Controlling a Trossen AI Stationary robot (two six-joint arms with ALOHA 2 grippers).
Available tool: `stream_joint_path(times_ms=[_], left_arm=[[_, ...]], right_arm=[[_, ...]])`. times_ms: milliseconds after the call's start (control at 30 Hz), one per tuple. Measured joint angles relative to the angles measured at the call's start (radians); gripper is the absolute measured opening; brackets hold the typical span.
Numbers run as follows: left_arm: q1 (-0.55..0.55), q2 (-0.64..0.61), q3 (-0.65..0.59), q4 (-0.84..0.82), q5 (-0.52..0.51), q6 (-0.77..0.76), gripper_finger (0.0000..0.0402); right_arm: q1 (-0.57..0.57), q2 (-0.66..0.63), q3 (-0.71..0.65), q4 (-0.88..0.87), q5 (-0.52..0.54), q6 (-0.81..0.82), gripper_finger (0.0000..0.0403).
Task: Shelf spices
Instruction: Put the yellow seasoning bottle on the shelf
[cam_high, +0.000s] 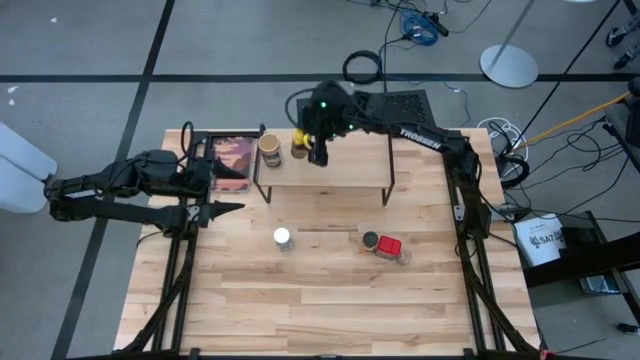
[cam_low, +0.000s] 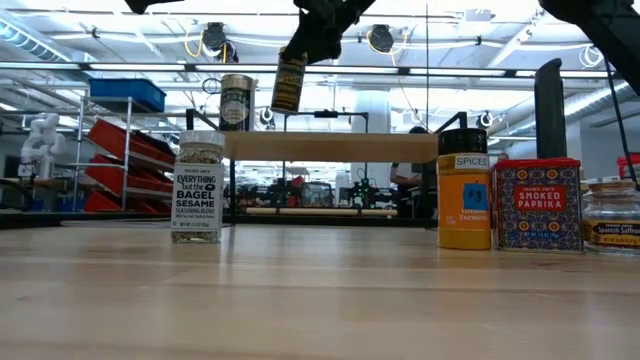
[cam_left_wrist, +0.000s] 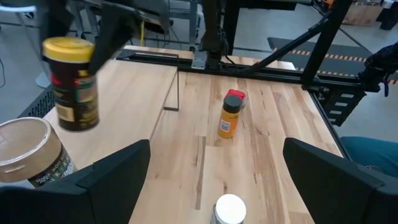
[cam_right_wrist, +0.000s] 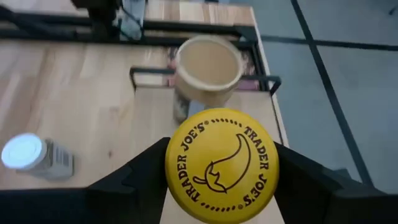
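Note:
The shelf, a light plank on thin black legs, stands at the table's far middle. A tan jar stands on its left end. My right gripper is shut on the yellow-lidded jar, just right of the tan jar and above the plank. On the table stand a white-lidded jar, a dark-lidded orange jar, a red box and a small jar. My left gripper waits open at the table's left edge. My right gripper pinches the yellow-lidded jar at its top, the lid's rim between the two fingers. The fingers slant down at it from the far right. The jar hangs below them, slightly tilted, its base clear of the plank.
A reddish picture in a black frame lies left of the shelf, beside the tan jar. Bare tabletop spreads in front of the standing jars. The shelf's right half holds nothing.

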Motion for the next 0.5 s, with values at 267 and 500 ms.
stream_joint_path(times_ms=[267,500], left_arm=[[0.000,0.000,0.000,0.001,0.000,0.000,0.0377],[0.000,0.000,0.000,0.001,0.000,0.001,0.0377]], right_arm=[[-0.037,0.026,0.000,0.061,-0.068,0.034,0.0229],[-0.036,0.072,0.000,0.064,-0.068,0.058,0.0230]])
